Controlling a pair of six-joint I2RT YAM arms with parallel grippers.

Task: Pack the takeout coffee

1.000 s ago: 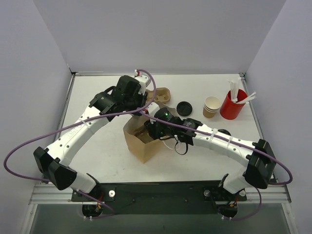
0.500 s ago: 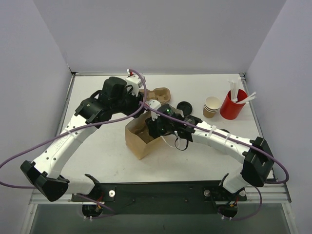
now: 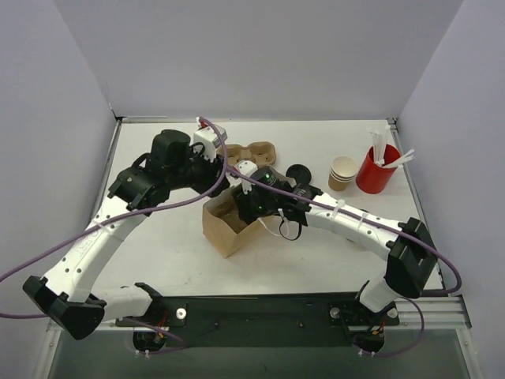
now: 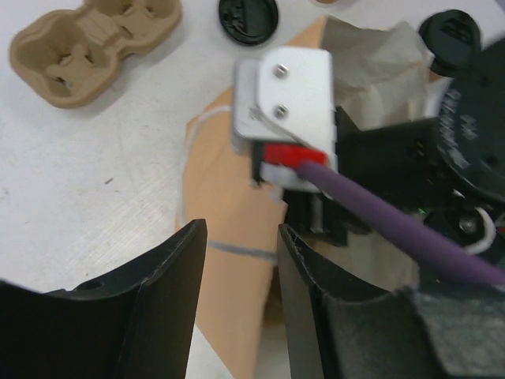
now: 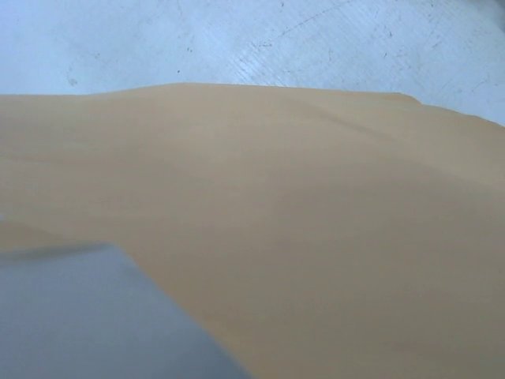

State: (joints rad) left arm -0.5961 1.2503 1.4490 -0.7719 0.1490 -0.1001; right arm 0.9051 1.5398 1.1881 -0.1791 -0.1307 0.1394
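The brown paper bag (image 3: 225, 229) stands open at mid-table; it also shows in the left wrist view (image 4: 225, 197). My right gripper (image 3: 254, 207) reaches down into the bag's mouth, its fingers hidden. The right wrist view shows the bag's kraft paper (image 5: 300, 221) close up. My left gripper (image 4: 241, 233) is open over the bag's back-left rim, and bag paper shows in the gap; it also appears in the top view (image 3: 222, 183). The tan cups stand at the back right. One round black lid (image 3: 299, 173) lies on the table right of the bag, also in the left wrist view (image 4: 248, 17).
A pulp cup carrier (image 3: 254, 150) lies behind the bag, also in the left wrist view (image 4: 91, 39). A stack of pale beige cups (image 3: 342, 173) and a red cup with white sticks (image 3: 376, 169) stand at the back right. Walls close in the table.
My left arm has swung left and its gripper has risen and opened wider at the bag's left rim. My right wrist has shifted slightly deeper toward the bag's mouth.
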